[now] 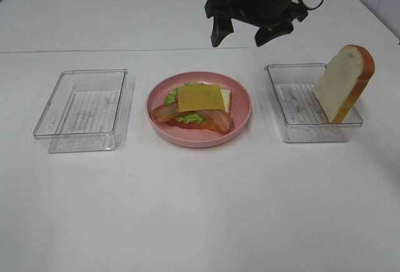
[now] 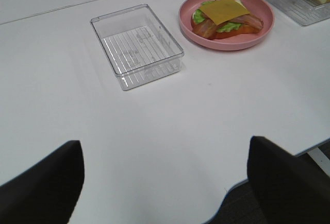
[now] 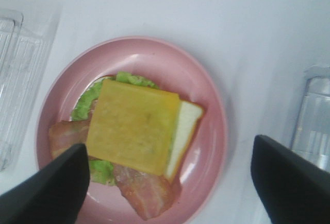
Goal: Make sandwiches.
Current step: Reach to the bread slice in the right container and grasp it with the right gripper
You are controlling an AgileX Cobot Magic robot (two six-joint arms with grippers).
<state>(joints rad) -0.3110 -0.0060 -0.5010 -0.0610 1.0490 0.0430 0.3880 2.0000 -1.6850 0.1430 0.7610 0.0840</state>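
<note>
Your right gripper (image 1: 245,33) is hanging spread wide and empty above the pink plate (image 1: 240,117), where the half-built sandwich (image 1: 199,108) sits with the cheese slice (image 1: 200,98) on top. The left gripper (image 2: 165,175) is spread wide too, way off to the side. Heads up: the last bread slice (image 1: 344,82) is leaning on edge in the right-hand tray (image 1: 281,106), so I reckon a sloppy pinch could tip it or drag the tray along.

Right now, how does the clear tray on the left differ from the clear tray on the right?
The left tray holds nothing, while the right tray holds a bread slice that stands tilted against its far right corner. The left tray looks slightly wider than the right tray in the overhead view. Both are clear, ribbed-bottomed, rectangular, and sit on the white table beside the pink plate.
</note>
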